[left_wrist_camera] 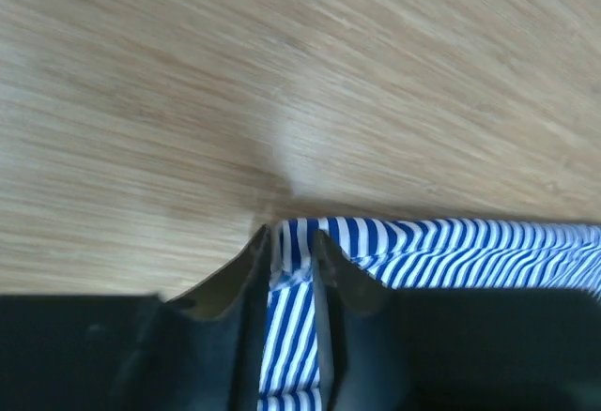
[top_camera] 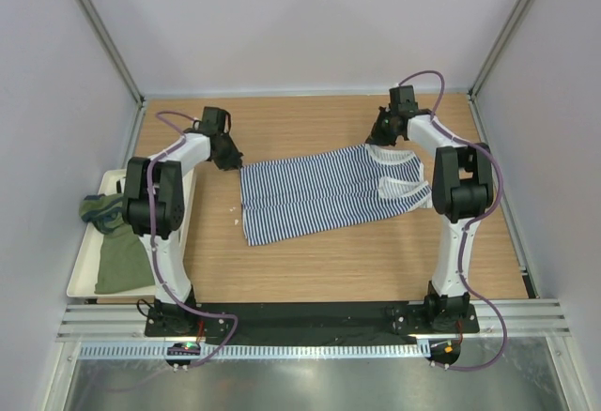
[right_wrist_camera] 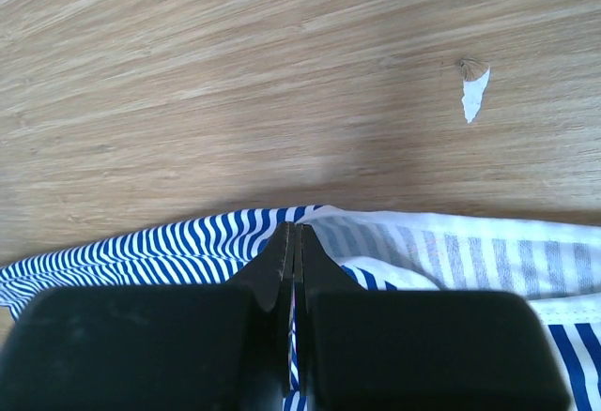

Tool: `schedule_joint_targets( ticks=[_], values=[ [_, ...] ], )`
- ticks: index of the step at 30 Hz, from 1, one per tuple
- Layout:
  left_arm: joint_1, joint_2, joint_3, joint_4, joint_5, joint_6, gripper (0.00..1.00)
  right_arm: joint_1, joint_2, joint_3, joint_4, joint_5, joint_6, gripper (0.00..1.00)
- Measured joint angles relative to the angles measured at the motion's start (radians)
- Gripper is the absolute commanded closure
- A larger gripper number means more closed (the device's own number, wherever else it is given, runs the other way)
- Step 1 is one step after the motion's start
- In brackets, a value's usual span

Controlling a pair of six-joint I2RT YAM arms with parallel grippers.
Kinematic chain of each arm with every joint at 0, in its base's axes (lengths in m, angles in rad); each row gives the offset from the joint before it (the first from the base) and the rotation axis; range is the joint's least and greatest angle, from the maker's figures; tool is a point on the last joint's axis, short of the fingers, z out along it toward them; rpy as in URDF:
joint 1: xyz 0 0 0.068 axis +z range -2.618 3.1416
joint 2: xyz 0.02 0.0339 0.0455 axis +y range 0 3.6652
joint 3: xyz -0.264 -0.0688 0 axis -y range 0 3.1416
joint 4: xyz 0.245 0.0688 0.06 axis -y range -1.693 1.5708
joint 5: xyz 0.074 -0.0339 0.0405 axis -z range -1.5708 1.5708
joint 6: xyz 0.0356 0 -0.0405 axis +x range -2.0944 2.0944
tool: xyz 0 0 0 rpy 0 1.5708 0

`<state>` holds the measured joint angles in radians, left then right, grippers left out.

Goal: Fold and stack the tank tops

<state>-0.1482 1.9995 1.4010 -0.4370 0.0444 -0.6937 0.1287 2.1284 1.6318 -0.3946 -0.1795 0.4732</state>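
The navy-and-white striped tank top [top_camera: 319, 195] lies spread flat in the middle of the wooden table, straps to the right. My left gripper [top_camera: 229, 159] is at its far left corner. In the left wrist view the left gripper [left_wrist_camera: 291, 237] has its jaws a narrow gap apart, straddling the striped cloth [left_wrist_camera: 470, 251]. My right gripper [top_camera: 377, 139] is at the far edge near the straps. In the right wrist view it [right_wrist_camera: 299, 228] is shut on a pinch of the striped cloth [right_wrist_camera: 141, 251]. The olive green tank top [top_camera: 117, 256] lies crumpled in a tray at the left.
The white tray [top_camera: 79, 275] stands along the table's left edge beside the left arm. A small white scrap [right_wrist_camera: 474, 92] lies on the wood beyond the right gripper. Grey walls close in the table on three sides.
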Motion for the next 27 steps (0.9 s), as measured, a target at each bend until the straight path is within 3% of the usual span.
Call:
schedule_joint_targets(
  ticks=[2,10,13,14,20,27],
  values=[
    [0.000,-0.004,-0.003,0.008,0.008,0.000,0.59,0.000,-0.005,-0.012,0.006,-0.001,0.001,0.99],
    [0.000,-0.003,-0.012,0.022,0.031,-0.001,0.53,0.000,-0.006,-0.026,0.006,-0.007,0.005,0.99],
    [0.000,0.005,-0.012,0.024,0.048,-0.004,0.61,0.000,-0.006,-0.026,0.006,-0.008,0.005,0.99],
    [0.000,0.010,-0.012,0.027,0.055,-0.005,0.70,0.000,-0.006,-0.026,0.006,-0.008,0.005,0.99],
    [0.000,0.032,-0.011,0.039,0.079,-0.011,1.00,0.000,-0.006,-0.027,0.006,-0.008,0.004,0.99],
    [0.000,0.036,0.020,0.042,0.085,0.029,1.00,0.000,-0.015,-0.037,0.009,-0.007,0.005,0.99]
  ],
)
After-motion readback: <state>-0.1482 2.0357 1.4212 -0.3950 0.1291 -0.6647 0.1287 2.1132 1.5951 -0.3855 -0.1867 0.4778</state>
